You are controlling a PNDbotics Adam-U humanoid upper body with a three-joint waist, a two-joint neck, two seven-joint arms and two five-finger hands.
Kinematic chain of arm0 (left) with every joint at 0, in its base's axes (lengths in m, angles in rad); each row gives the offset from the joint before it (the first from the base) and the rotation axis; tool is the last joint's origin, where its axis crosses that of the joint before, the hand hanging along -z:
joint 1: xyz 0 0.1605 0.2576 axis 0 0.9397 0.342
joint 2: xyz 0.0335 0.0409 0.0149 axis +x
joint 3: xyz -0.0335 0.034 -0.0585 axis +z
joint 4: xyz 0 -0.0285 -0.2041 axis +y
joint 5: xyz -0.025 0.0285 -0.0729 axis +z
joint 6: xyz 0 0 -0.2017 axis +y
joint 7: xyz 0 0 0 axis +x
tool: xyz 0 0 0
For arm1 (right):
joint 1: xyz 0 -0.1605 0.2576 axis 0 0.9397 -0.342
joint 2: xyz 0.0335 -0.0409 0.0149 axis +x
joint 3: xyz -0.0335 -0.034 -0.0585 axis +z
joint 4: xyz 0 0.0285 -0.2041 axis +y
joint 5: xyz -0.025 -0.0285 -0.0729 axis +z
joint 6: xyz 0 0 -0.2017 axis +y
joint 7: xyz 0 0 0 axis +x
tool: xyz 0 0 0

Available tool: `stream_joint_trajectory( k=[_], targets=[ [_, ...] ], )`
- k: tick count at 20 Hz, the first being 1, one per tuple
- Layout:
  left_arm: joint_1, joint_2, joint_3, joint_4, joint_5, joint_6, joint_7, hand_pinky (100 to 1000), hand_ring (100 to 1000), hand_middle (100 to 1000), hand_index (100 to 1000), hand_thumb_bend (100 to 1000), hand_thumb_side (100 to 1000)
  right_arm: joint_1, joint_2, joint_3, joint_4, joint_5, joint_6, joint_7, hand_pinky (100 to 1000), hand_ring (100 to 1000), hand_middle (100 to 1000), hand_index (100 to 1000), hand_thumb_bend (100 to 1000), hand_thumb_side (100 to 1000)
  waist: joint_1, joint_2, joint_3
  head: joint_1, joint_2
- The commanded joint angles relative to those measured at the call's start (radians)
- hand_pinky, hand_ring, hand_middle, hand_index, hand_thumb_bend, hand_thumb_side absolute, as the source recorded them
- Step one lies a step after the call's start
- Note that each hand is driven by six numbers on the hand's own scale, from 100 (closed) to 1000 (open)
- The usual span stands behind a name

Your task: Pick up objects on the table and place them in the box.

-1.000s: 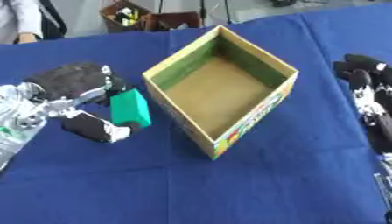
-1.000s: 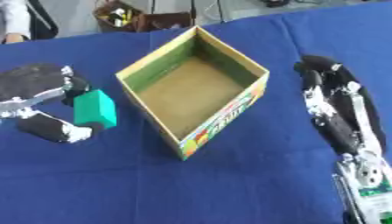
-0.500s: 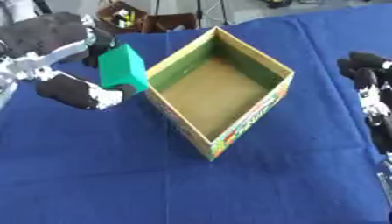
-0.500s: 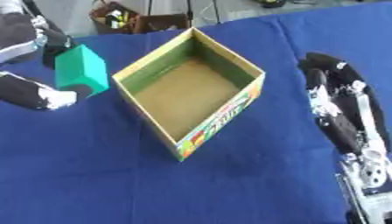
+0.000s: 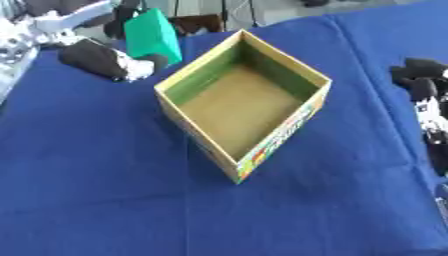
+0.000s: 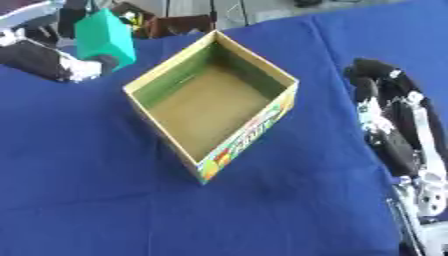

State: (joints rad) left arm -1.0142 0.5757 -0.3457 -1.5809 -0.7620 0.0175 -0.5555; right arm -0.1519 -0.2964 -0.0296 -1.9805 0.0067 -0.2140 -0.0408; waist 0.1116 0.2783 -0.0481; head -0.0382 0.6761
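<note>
Two hands show: the left hand [image 5: 101, 57] pinches a green block [image 5: 151, 34] beyond the box's [image 5: 262, 150] far-left wall — its wrist cut off; the right hand [image 6: 389, 117] lies open right of the box.

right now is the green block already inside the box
No, the green block is held in the left hand, up beside the box's far left corner.

1 green block [image 5: 152, 33], 1 box [image 5: 241, 165], 2 hands
</note>
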Motion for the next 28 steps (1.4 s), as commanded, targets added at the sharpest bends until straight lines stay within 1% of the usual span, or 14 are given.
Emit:
stream_joint_trajectory(
  k=[1,5,9,13,18,22,28],
  targets=[
    [-0.043,-0.042,0.027,0.07,-0.034,-0.009,0.005,115,399,338,524,100,652,-0.016,-0.02,0.004,-0.019,-0.009,-0.003,0.007,865,826,661,799,100,572,-0.004,-0.012,-0.006,0.008,-0.016],
    [-0.074,-0.116,0.03,0.166,-0.087,-0.034,0.039,119,401,339,526,100,649,-0.021,-0.015,0.001,-0.019,-0.01,-0.003,0.003,864,826,661,799,100,570,-0.006,-0.005,-0.014,0.015,-0.031],
    [-0.092,-0.188,0.033,0.261,-0.145,-0.035,0.088,124,405,341,528,100,645,-0.026,-0.011,0.003,-0.019,-0.013,-0.004,-0.001,865,826,662,800,100,570,-0.01,-0.001,-0.021,0.023,-0.043],
    [-0.093,-0.245,0.036,0.354,-0.202,-0.029,0.139,126,406,341,528,100,641,-0.031,-0.01,0.003,-0.019,-0.016,-0.007,-0.007,865,827,663,801,100,569,-0.013,0.002,-0.026,0.029,-0.049],
    [-0.085,-0.294,0.041,0.467,-0.274,-0.056,0.197,127,407,341,528,100,639,-0.035,-0.008,0.004,-0.019,-0.018,-0.008,-0.012,866,826,662,801,100,568,-0.015,0.006,-0.03,0.031,-0.049],
    [-0.08,-0.334,0.048,0.522,-0.339,-0.089,0.23,126,407,340,527,100,640,-0.037,-0.003,0.005,-0.019,-0.018,-0.003,-0.011,866,827,662,801,100,568,-0.017,0.01,-0.032,0.032,-0.052],
    [-0.071,-0.381,0.059,0.564,-0.421,-0.144,0.278,139,421,347,532,100,649,-0.041,0.001,0.003,-0.019,-0.017,0.0,-0.013,866,826,662,800,100,568,-0.019,0.013,-0.038,0.032,-0.056]
  ],
)
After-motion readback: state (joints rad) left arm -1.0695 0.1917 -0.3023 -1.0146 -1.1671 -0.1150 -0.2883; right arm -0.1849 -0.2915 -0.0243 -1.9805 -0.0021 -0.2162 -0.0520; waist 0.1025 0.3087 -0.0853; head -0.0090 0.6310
